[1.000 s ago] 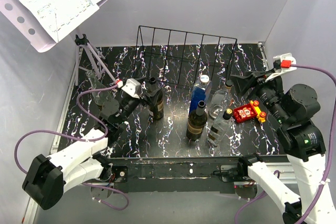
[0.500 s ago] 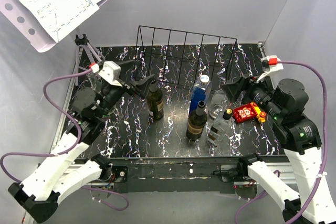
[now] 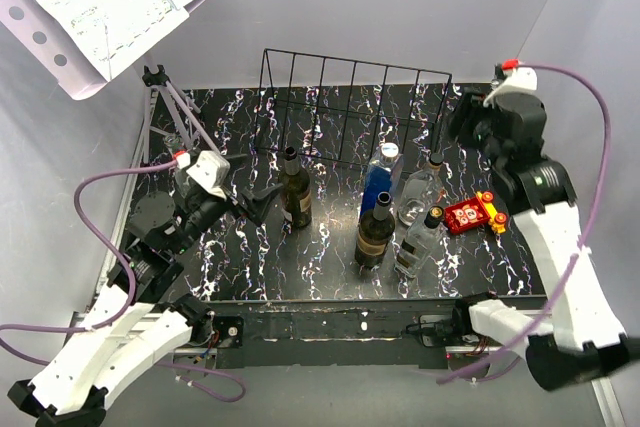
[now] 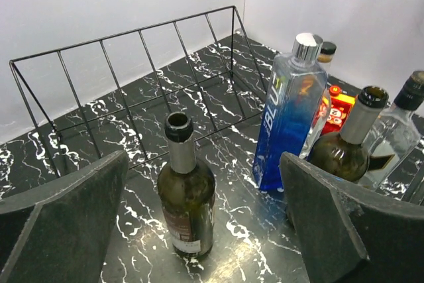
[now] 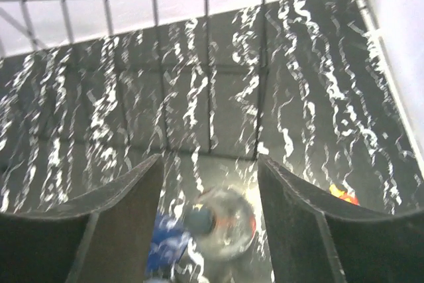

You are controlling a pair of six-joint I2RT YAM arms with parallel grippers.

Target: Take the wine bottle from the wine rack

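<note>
The wine rack [image 3: 350, 112] is a low black wire basket at the back of the marbled table, with no bottle in it. It also shows in the left wrist view [image 4: 132, 77] and the right wrist view [image 5: 132, 64]. A dark wine bottle [image 3: 293, 190] stands upright just in front of it. My left gripper [image 3: 258, 202] is open, left of that bottle and apart from it. In the left wrist view the bottle [image 4: 187, 193] stands ahead between the spread fingers of the gripper [image 4: 204, 164]. My right gripper [image 3: 462, 125] is open and empty, high above a clear bottle [image 5: 224, 222].
A blue bottle [image 3: 378, 182], a clear bottle [image 3: 418, 192], a second dark bottle [image 3: 375, 232] and a black-capped clear bottle [image 3: 420, 242] stand right of centre. A red toy [image 3: 472, 214] lies at the right. A music stand [image 3: 170, 107] stands at the back left.
My left gripper drew back from the dark bottle to the left and stays open. My right arm came down and swung toward the back right corner.
</note>
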